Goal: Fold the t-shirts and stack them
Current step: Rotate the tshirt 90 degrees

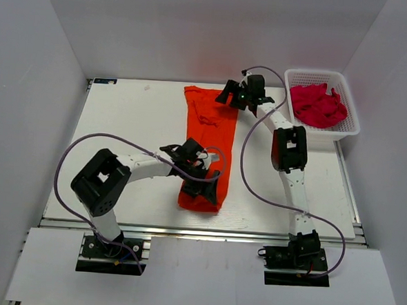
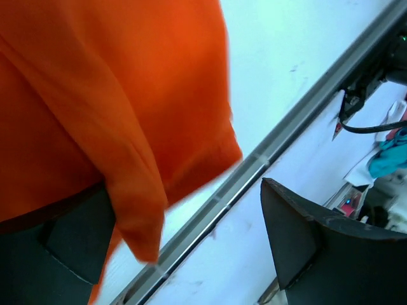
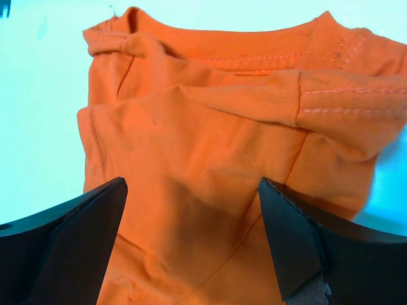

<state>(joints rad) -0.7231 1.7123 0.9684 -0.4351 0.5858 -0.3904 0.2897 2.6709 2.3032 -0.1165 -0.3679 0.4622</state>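
Observation:
An orange t-shirt [image 1: 208,135], folded lengthwise into a long strip, lies on the table from the far middle to the near edge. My left gripper [image 1: 212,185] is at its near end. In the left wrist view the jaws [image 2: 184,213] stand wide apart, and the shirt's hem [image 2: 137,197] drapes over the left finger and hangs loose. My right gripper [image 1: 230,95] hovers over the far collar end. In the right wrist view it [image 3: 193,187] is open above the shirt [image 3: 210,146], with the collar [image 3: 241,60] just beyond the fingertips.
A white basket [image 1: 350,130] at the back right holds a heap of pink-red shirts [image 1: 318,104]. The table's near metal rail [image 2: 254,168] runs just below the left gripper. White walls stand on the left, back and right.

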